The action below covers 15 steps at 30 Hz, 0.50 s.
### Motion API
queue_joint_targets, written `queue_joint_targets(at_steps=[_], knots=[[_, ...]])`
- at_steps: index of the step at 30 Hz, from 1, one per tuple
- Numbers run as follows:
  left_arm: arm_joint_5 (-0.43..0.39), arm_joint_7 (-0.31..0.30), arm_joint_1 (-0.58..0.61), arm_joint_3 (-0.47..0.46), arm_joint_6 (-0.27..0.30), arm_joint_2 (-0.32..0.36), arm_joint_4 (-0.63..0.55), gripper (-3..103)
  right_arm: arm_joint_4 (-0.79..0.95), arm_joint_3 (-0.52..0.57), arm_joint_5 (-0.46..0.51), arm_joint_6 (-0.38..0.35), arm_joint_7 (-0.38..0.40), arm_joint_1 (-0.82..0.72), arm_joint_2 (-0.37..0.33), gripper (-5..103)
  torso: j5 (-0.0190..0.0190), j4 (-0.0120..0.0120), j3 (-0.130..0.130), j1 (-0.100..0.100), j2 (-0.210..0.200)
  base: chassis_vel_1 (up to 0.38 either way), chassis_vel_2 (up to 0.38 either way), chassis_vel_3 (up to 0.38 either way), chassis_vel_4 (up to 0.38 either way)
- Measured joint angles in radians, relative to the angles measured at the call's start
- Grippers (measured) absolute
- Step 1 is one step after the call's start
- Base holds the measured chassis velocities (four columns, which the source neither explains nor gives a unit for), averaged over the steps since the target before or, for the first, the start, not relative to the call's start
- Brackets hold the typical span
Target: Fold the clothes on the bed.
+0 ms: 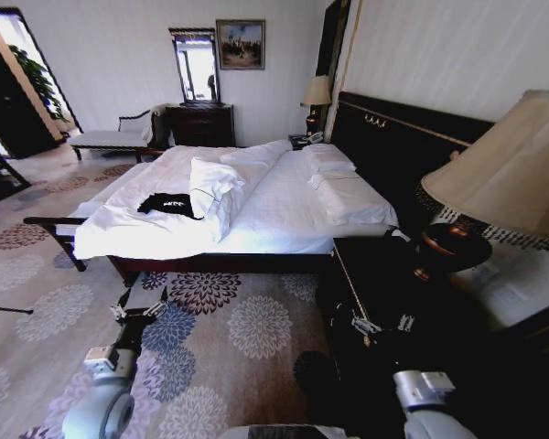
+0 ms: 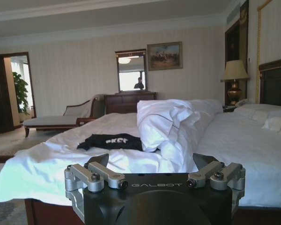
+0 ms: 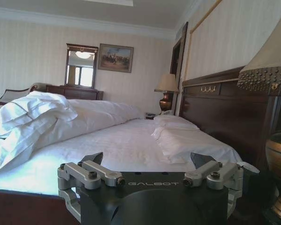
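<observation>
On the near side of the white bed (image 1: 284, 206), beside a heaped duvet (image 1: 215, 192), a crumpled black T-shirt (image 1: 171, 204) lies unfolded, well apart from the left gripper (image 1: 139, 309) and right gripper (image 1: 381, 325), both spread and empty, so an approach is judged necessary before folding

I see soft daylight coming from the doorway (image 1: 14, 78) at the far left. The white bed (image 1: 274, 215) looks bright, almost glaring. The near right corner is very dark, and the head view bends at edges.
</observation>
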Motion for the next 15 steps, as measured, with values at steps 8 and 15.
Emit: queue_joint_targets(at_steps=[8, 15], knots=[[0.037, 0.007, 0.02, 0.048, -0.013, -0.022, 0.006, 100, -0.003, -0.022, -0.034, 0.025, -0.002, -0.024, 0.034, 100, -0.0001, -0.0001, 0.0, 0.0, 0.0, 0.0, 0.0, 0.0, 0.0], [0.039, 0.007, 0.022, 0.052, -0.013, -0.018, 0.004, 100, -0.007, -0.023, -0.034, 0.024, 0.006, -0.019, 0.046, 100, 0.0, -0.0001, 0.0, 0.0, 0.0, 0.0, 0.0, 0.0, 0.0]])
